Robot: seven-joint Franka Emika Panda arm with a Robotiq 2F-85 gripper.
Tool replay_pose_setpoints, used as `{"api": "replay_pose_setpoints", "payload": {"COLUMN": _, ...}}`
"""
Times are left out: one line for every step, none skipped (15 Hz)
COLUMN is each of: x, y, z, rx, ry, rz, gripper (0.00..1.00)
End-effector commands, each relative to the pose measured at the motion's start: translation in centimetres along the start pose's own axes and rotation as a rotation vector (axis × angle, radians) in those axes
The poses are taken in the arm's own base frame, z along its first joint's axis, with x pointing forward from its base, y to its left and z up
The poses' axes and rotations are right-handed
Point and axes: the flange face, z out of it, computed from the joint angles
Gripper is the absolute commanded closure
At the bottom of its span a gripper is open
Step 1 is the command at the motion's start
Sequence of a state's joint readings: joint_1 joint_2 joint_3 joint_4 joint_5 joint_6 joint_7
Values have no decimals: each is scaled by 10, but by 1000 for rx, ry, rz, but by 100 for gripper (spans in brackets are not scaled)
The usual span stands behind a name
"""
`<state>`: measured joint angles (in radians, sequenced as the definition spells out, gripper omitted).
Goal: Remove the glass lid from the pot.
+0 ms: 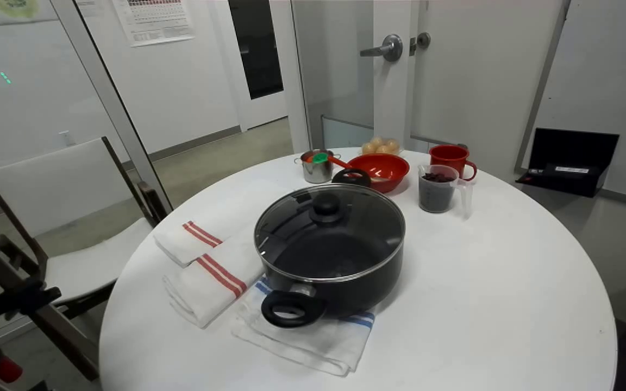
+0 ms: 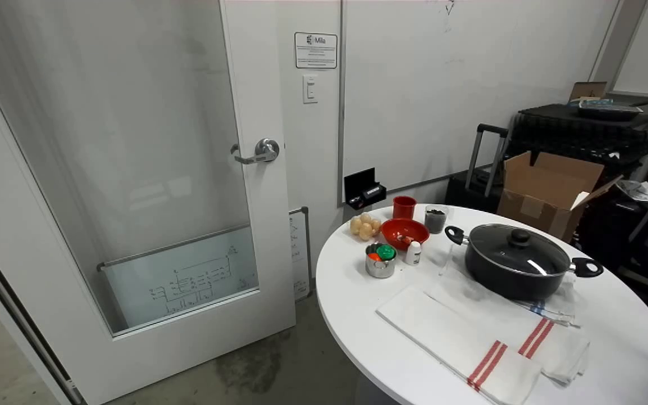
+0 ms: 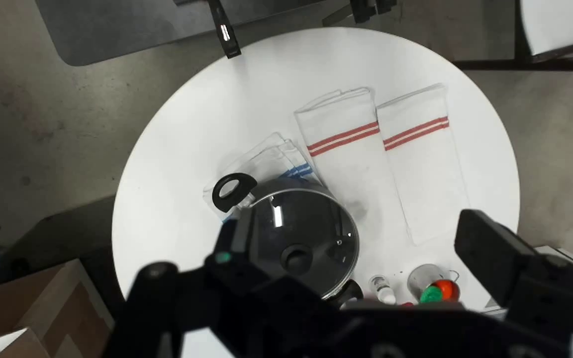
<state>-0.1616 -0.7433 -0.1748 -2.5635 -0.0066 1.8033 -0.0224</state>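
The glass lid [image 1: 296, 228] lies flat on the black pot [image 1: 367, 293], its black knob [image 1: 325, 205] pointing up. Lid [image 2: 493, 247] and pot [image 2: 504, 278] also show in an exterior view at the right of the round table. In the wrist view the lid [image 3: 311, 219] and the pot's wall [image 3: 286, 184] are seen from above; the left finger and gripper body hide part of them. My gripper [image 3: 355, 226] is open with fingers wide apart and nothing between them. It is high above the table, touching nothing, and does not clearly show in either exterior view.
Folded towels [image 1: 210, 282] lie beside and under the pot. Behind it stand a steel cup [image 1: 317, 169], red bowl [image 1: 392, 168], red mug [image 1: 449, 157], measuring cup [image 1: 435, 193] and eggs [image 1: 381, 145]. A small white bottle [image 2: 413, 254] stands by the bowl.
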Motion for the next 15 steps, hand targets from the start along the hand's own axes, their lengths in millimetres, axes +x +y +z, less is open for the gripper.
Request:
{"api": "replay_pose_setpoints", "payload": {"x": 41, "y": 8, "z": 27, "rx": -39, "ry": -77, "rz": -10, "gripper": 0}}
{"api": "replay_pose_setpoints", "payload": {"x": 54, "y": 8, "z": 37, "rx": -51, "ry": -95, "rz": -14, "gripper": 0}}
{"api": "replay_pose_setpoints", "payload": {"x": 65, "y": 8, "z": 48, "rx": -62, "ry": -110, "rz": -19, "gripper": 0}}
{"api": "replay_pose_setpoints", "payload": {"x": 78, "y": 8, "z": 58, "rx": -77, "ry": -123, "rz": -21, "gripper": 0}}
{"api": "replay_pose_setpoints", "payload": {"x": 90, "y": 7, "z": 69, "rx": -81, "ry": -136, "rz": -30, "gripper": 0}}
{"api": "replay_pose_setpoints", "payload": {"x": 103, "y": 7, "z": 79, "rx": -96, "ry": -139, "rz": -31, "gripper": 0}}
{"api": "replay_pose_setpoints", "payload": {"x": 116, "y": 6, "z": 91, "rx": -110, "ry": -147, "rz": -38, "gripper": 0}}
{"api": "replay_pose_setpoints", "payload": {"x": 129, "y": 5, "z": 103, "rx": -124, "ry": -151, "rz": -45, "gripper": 0}}
{"api": "replay_pose_setpoints", "payload": {"x": 142, "y": 4, "z": 114, "rx": -148, "ry": -146, "rz": -42, "gripper": 0}}
{"api": "replay_pose_setpoints", "payload": {"x": 155, "y": 2, "z": 127, "rx": -162, "ry": -151, "rz": -53, "gripper": 0}}
{"api": "replay_pose_setpoints", "payload": {"x": 167, "y": 0, "z": 140, "rx": -182, "ry": -149, "rz": -62, "gripper": 0}}
{"api": "replay_pose_setpoints", "payload": {"x": 179, "y": -2, "z": 153, "rx": -198, "ry": -150, "rz": -72, "gripper": 0}}
{"api": "replay_pose_setpoints", "payload": {"x": 191, "y": -3, "z": 167, "rx": -212, "ry": -153, "rz": -86, "gripper": 0}}
{"api": "replay_pose_setpoints", "payload": {"x": 204, "y": -5, "z": 181, "rx": -225, "ry": -158, "rz": -95, "gripper": 0}}
{"api": "replay_pose_setpoints", "payload": {"x": 214, "y": -6, "z": 194, "rx": -230, "ry": -163, "rz": -112, "gripper": 0}}
